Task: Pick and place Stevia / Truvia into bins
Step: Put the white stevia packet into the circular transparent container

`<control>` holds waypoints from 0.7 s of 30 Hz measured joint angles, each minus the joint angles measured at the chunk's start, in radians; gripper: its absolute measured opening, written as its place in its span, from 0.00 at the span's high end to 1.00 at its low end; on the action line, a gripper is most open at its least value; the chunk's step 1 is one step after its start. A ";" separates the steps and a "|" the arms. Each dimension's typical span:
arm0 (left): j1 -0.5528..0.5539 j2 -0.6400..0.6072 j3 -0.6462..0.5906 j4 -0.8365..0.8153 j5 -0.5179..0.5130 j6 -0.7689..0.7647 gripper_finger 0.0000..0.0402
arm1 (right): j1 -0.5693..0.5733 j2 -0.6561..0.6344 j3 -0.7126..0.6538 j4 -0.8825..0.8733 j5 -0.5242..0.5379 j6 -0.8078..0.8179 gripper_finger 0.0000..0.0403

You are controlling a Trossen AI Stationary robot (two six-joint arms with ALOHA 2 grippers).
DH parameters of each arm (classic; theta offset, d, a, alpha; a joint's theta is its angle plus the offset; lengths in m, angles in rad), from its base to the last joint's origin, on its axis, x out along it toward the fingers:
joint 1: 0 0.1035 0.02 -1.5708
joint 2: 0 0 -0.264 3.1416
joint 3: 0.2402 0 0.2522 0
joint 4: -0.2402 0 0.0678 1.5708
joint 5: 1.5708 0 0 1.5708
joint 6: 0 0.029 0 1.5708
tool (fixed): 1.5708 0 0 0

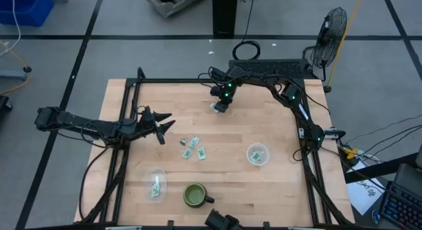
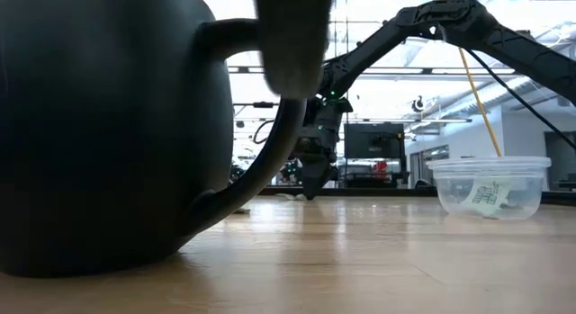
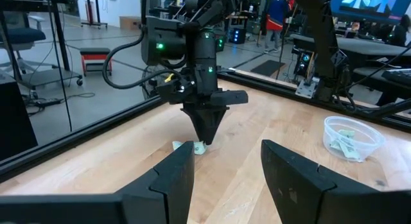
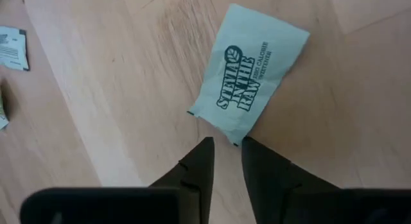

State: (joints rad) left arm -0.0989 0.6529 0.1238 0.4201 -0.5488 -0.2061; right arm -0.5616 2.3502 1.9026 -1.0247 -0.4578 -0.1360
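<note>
A pale green Stevia packet lies on the far middle of the table; it also shows in the high view. My right gripper points down at its near short end, fingers part open at it. It also shows in the high view. Several more packets lie flat mid-table. Two clear cups stand on the table: one near left, one right, each with packets inside. My left gripper hovers open and empty left of the loose packets. My right gripper has the packet's short edge between its two part-open fingertips, only at that edge. The fingers come from above, pointing down. The rest of the packet lies flat on the table, stretching away from the fingers.
A dark green mug stands at the near edge between the cups and fills the low view's left. A black metal frame borders the table. Bare wood lies between the right gripper and the right cup.
</note>
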 joint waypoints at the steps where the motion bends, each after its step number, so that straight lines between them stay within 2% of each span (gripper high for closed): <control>1: 0.000 0.000 0.000 0.000 0.000 0.000 0.54 | 0.000 0.000 0.000 0.000 -0.001 -0.002 0.82; 8: 0.000 0.000 0.000 0.000 0.000 0.000 0.54 | -0.010 -0.006 -0.002 -0.004 -0.005 -0.042 0.76; 12: 0.000 0.000 0.000 0.000 0.000 0.000 0.54 | -0.026 -0.014 -0.004 0.018 -0.015 0.002 0.73; 17: 0.000 0.000 0.000 0.000 0.000 0.000 0.54 | -0.047 -0.032 -0.006 0.119 -0.117 0.093 0.69; 21: 0.000 0.000 0.000 0.000 0.000 0.000 0.54 | -0.043 -0.033 -0.004 0.139 -0.092 0.139 0.68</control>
State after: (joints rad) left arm -0.0987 0.6533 0.1238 0.4200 -0.5487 -0.2061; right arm -0.6047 2.3169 1.8987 -0.8859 -0.5502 0.0029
